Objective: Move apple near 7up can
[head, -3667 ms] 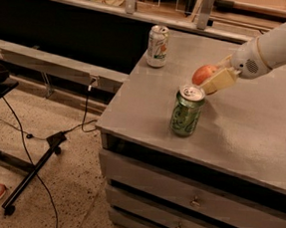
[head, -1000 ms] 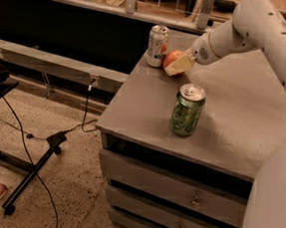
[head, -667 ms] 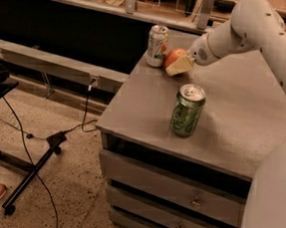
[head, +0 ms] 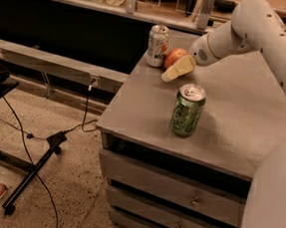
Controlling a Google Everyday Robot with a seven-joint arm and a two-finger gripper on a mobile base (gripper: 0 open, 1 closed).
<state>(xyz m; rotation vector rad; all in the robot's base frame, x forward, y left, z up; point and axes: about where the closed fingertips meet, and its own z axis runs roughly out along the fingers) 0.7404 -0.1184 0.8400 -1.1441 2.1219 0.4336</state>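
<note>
Nearest, at the lower left of the frame, a black stand [head: 26, 188] lies on the speckled floor beside the grey drawer cabinet [head: 176, 191]. On its flat grey top, an all-green patterned drink can [head: 187, 111] stands upright at centre, apart from my arm. Beyond it, at upper centre, my gripper [head: 173, 68] is wide open beside the round red-orange apple [head: 174, 54], low over the top, just right of the upright white-and-silver 7up can [head: 157, 45] at the far left corner; whether fruit and can touch, I cannot tell.
</note>
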